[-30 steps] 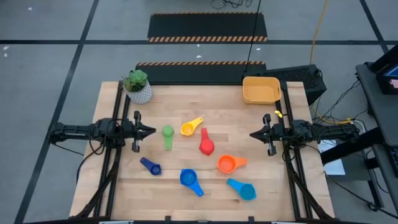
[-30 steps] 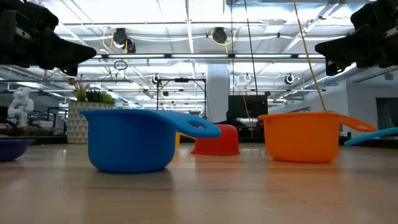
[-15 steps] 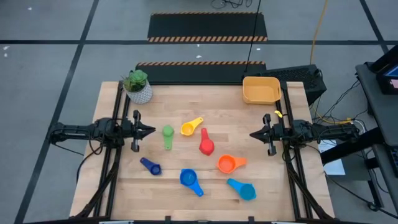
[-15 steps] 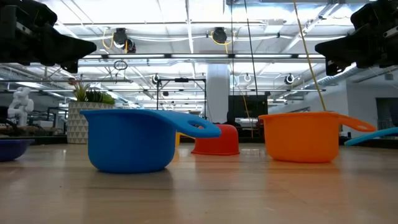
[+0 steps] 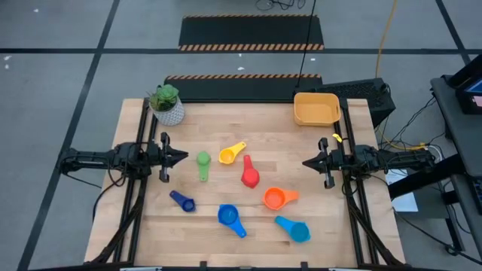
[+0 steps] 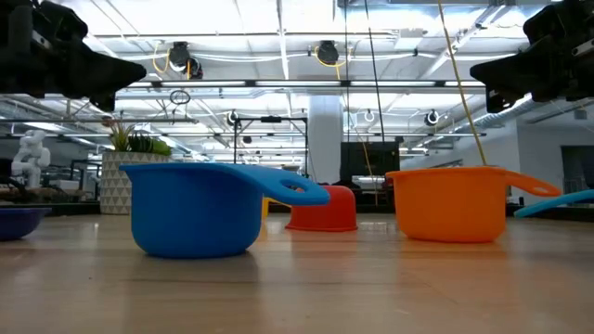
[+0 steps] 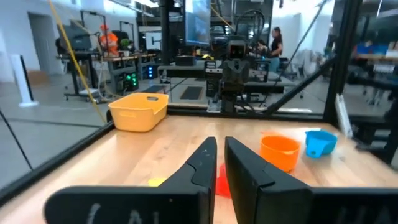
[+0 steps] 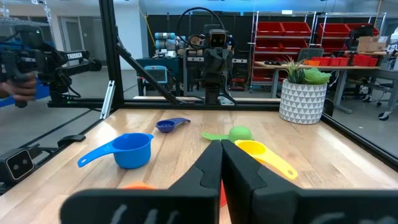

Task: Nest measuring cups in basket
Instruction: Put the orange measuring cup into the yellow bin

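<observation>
At the left edge of the high view the left gripper (image 5: 183,157) hung over the table's (image 5: 263,120) left side, its jaws nearly together with a thin gap between them, pinching nothing. Above it, in the upper left of the table, stood the white pot with a green plant (image 5: 166,105). To the right lay the measuring cups, all loose on the wood: the green cup (image 5: 203,159) just beside the left gripper's tip, the dark blue cup (image 5: 182,201) lower down, then the yellow cup (image 5: 229,155) and the blue cup (image 5: 228,215) below it, the red cup (image 5: 250,176) at the middle, the orange cup (image 5: 276,199) right of that, and the light blue cup (image 5: 296,229) at the lower right. The basket (image 5: 315,110) sat at the table's upper right corner, holding no cups. At the right edge the right gripper (image 5: 305,162) hovered with jaws pressed together, holding nothing, well apart from the cups.
</observation>
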Robot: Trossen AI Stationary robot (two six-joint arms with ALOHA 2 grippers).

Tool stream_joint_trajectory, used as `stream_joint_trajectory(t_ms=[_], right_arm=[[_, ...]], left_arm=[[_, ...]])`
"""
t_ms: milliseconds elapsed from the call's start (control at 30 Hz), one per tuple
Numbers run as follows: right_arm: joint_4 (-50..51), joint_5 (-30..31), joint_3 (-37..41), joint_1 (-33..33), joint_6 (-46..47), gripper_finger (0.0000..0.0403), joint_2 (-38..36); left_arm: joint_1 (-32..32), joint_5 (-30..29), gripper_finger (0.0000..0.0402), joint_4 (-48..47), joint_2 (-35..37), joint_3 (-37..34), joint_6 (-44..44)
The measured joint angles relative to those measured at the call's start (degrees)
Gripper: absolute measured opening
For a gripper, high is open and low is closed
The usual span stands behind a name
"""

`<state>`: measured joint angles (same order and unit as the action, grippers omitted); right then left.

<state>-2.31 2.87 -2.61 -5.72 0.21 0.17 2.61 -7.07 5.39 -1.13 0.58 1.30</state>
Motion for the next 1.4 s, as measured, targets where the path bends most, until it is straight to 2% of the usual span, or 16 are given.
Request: stream_joint_trajectory(t_ms=[167, 367, 500, 633, 867, 967, 1167, 1400], right_arm=[[-0.30, 0.02, 0.00, 0.01, 0.00, 0.0000, 0.01], [-0.62, 0.04, 0.01, -0.01, 0.02, 0.0000, 0.00], [-0.80, 0.04, -0.01, 0.00, 0.02, 0.0000, 0.00], [-2.15, 0.04, 0.02, 0.01, 0.02, 0.0000, 0.00], [-4.62, 0.04, 0.02, -0.02, 7.25, 0.0000, 0.01], [-5.26, 0.04, 0.01, 0.00, 13.70, 0.0000, 0.02], [-5.31, -0.25, 0.02, 0.01, 27.19, 0.0000, 0.02], [-1.38, -4.88, 0.02, -0.02, 34.94, 0.0000, 0.93]], left_arm=[[-0.02, 0.66, 0.0037, 10.11, 0.02, 0.00, 3.98], [0.02, 4.73, 0.0037, 22.49, 0.02, 0.03, -0.03], [0.00, 5.13, 0.0037, 22.98, -0.44, 1.87, -4.39], [0.00, 6.12, 0.0037, 22.62, -3.85, 6.05, -5.40], [0.16, 8.83, 0.0037, 15.94, -18.07, 20.05, -5.67], [0.15, 9.86, 0.0037, 13.47, -25.91, 27.16, -5.76], [0.17, 16.33, 0.0037, 11.25, -41.44, 41.12, -7.28], [2.46, 18.93, 0.0037, 1.50, -57.01, 55.87, -8.98]])
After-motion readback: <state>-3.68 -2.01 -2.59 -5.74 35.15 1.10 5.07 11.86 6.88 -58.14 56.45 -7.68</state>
